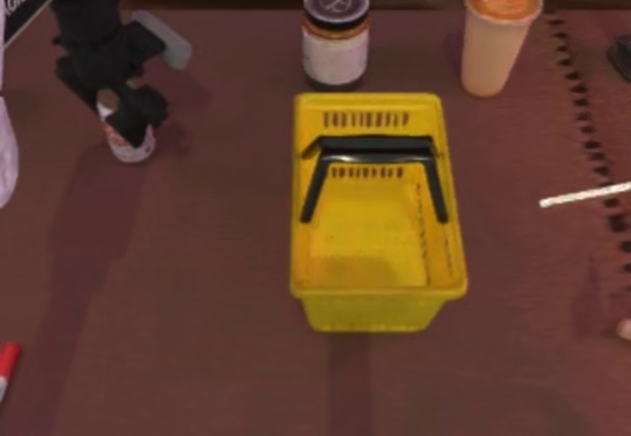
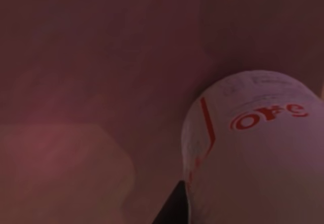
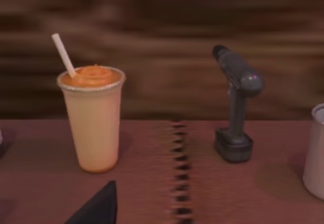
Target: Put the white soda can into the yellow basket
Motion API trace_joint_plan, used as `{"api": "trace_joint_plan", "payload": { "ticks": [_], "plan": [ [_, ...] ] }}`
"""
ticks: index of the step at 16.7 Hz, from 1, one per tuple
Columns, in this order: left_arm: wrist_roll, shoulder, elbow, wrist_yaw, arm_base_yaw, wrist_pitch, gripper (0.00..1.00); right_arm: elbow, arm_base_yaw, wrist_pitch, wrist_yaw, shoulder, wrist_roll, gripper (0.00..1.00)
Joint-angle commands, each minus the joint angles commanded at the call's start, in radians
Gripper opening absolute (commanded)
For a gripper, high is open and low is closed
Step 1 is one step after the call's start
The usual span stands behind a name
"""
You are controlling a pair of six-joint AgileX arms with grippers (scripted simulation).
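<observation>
The left gripper (image 1: 128,110) sits over the smooth cylindrical white soda can (image 1: 130,143), apparently pinching it, though its fingers are mostly hidden. The slotted rectangular yellow basket (image 1: 378,303) stands well apart, and the right gripper is out of view.

**Dim, warm light with soft blur**

Reddish, low light covers the table (image 1: 197,337). The basket (image 1: 379,303) stands out brightest. Soft shadows spread beside the cup (image 3: 93,120) and drill (image 3: 235,102). The can (image 2: 253,148) fills the lower right of the left wrist view, blurred. The backdrop behind the cup is smeared.

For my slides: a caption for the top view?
Left gripper at the white soda can, left of the yellow basket.
</observation>
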Motion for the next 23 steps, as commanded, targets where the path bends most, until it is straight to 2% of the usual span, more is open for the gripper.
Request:
{"api": "trace_joint_plan", "payload": {
  "ticks": [10, 13, 15, 17, 23],
  "plan": [
    [0.002, 0.0, 0.0, 0.0, -0.001, 0.0, 0.0, 0.0, 0.0, 0.0, 0.0, 0.0, 0.0, 1.0],
    [-0.016, -0.001, -0.048, 0.045, -0.006, 0.056, 0.0, 0.0, 0.0, 0.0, 0.0, 0.0, 0.0, 1.0],
    [-0.041, -0.013, -0.11, 0.112, -0.014, 0.146, 0.0, 0.0, 0.0, 0.0, 0.0, 0.0, 0.0, 1.0],
    [-0.074, -0.038, -0.183, 0.202, -0.026, 0.278, 0.0, 0.0, 0.0, 0.0, 0.0, 0.0, 0.0, 1.0],
    [-0.202, -0.207, -0.412, 0.557, -0.075, 0.88, 0.0, 0.0, 0.0, 0.0, 0.0, 0.0, 0.0, 1.0]
  ]
}}
